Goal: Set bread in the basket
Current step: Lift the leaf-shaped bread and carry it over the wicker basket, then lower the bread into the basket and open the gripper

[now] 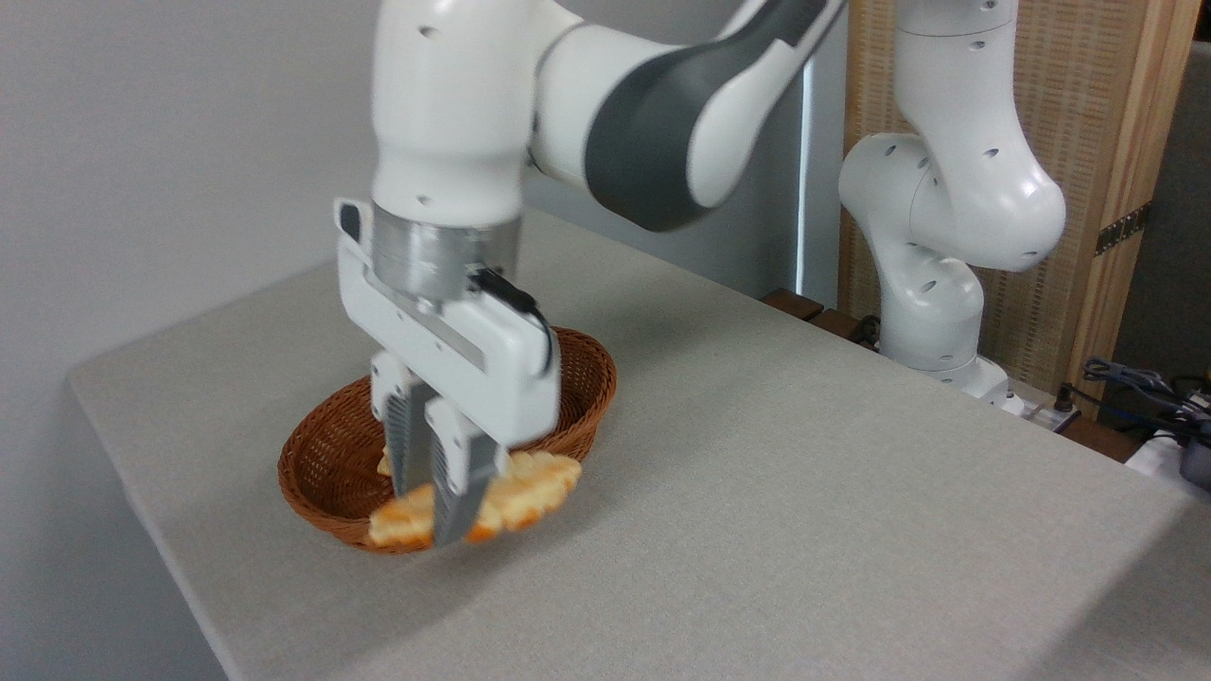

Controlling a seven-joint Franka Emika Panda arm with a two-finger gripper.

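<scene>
Hand (437, 515) clamped on bread (530, 487), basket (326, 454) behind, bread's middle hidden by fingers (454, 492)

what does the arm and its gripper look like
The arm is glossy white with rounded joints and a dark grey panel. A silver metal ring joins it to a boxy white gripper with two ribbed grey fingers and a short black cable.
</scene>
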